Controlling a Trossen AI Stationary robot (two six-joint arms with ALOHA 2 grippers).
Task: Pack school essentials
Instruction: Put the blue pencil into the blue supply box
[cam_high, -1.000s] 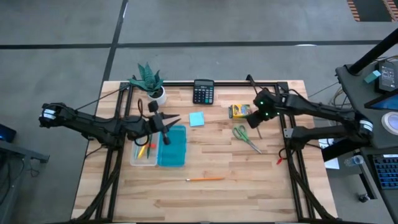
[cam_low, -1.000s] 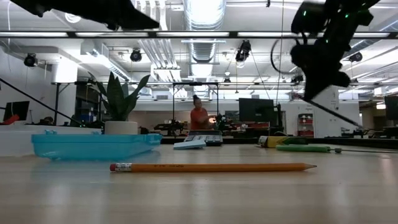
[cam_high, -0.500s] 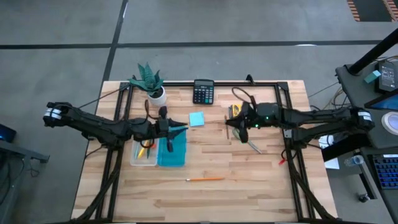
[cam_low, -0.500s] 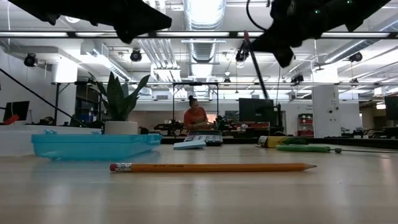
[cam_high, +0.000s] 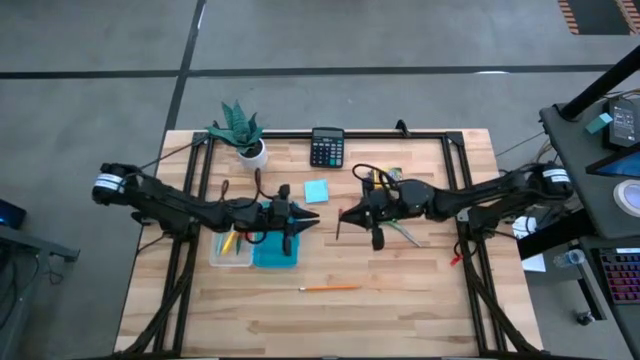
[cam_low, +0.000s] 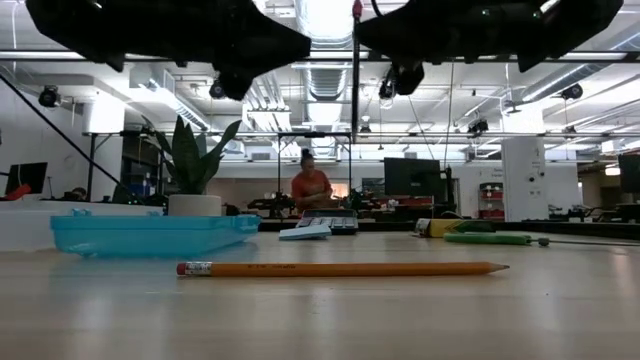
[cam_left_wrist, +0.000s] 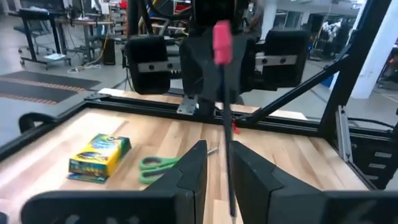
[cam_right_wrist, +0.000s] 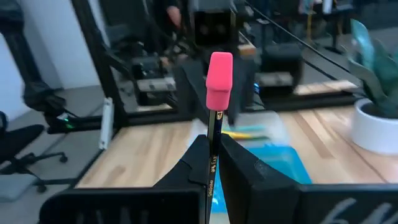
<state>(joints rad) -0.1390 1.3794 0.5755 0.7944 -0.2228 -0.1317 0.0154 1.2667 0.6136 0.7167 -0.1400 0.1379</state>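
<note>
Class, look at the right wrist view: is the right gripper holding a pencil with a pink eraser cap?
Yes: the right gripper is shut on a dark pencil that stands up between its fingers, pink eraser cap on top.

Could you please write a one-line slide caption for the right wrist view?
Right end effector shut on a black pencil with a pink eraser tip, pointed toward the left arm.

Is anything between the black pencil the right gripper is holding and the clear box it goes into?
Yes. The left gripper hangs over the teal lid beside the clear box, directly between that box and the right gripper with its black pencil.
</note>
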